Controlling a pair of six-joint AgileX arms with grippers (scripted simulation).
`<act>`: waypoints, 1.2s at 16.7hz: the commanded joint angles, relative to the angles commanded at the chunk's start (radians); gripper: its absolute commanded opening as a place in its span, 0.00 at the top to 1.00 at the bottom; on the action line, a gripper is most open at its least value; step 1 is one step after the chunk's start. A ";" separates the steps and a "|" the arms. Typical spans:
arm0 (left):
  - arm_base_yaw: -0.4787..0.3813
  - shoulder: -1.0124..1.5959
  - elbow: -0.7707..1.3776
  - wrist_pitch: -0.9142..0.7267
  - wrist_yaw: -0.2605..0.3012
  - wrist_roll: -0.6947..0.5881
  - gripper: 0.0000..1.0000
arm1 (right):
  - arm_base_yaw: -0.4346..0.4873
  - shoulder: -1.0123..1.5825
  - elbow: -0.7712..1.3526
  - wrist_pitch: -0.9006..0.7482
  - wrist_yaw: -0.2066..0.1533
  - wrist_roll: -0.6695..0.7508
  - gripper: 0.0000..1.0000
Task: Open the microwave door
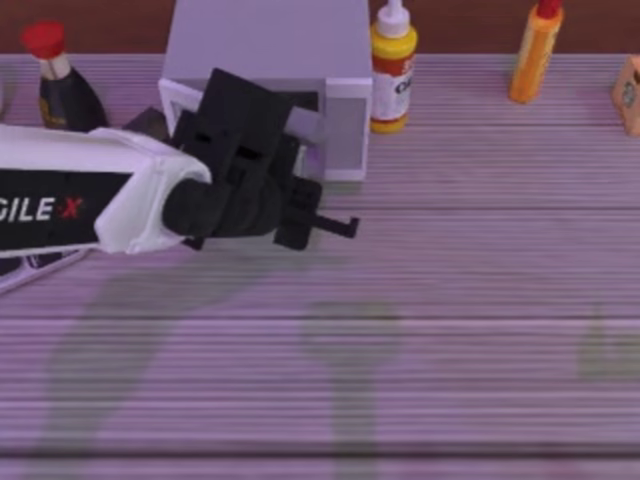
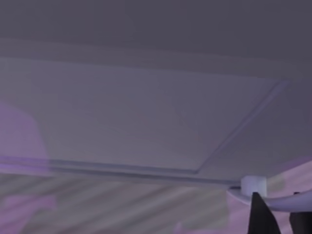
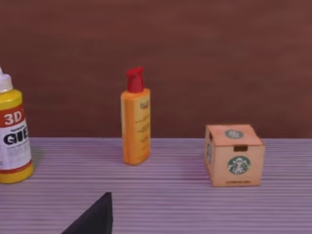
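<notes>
My left claw sits hard against the front of the microwave, at eleven o'clock on the bench. Whether its fingers are spread or closed I cannot tell; the arm hides them from above. The left wrist view is filled by the microwave door, its frame edge just beside one dark fingertip. Judged risk: if my hold on the door's handle is shallow, the claw may slip off as I swing outward, or the pull may drag the whole microwave toward six o'clock. A wide swing could also knock the yellow glue bottle, standing just beside the microwave at three o'clock. My right claw is out of the overhead view, its state unknown.
</notes>
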 joint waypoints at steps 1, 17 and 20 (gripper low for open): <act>0.000 0.000 0.000 0.000 0.000 0.000 1.00 | 0.000 0.000 0.000 0.000 0.000 0.000 0.00; 0.000 0.000 0.000 0.000 0.000 0.000 1.00 | 0.000 0.000 0.000 0.000 0.000 0.000 0.00; -0.003 -0.003 -0.005 0.000 0.014 0.005 1.00 | 0.000 0.000 0.000 0.000 0.000 0.000 0.00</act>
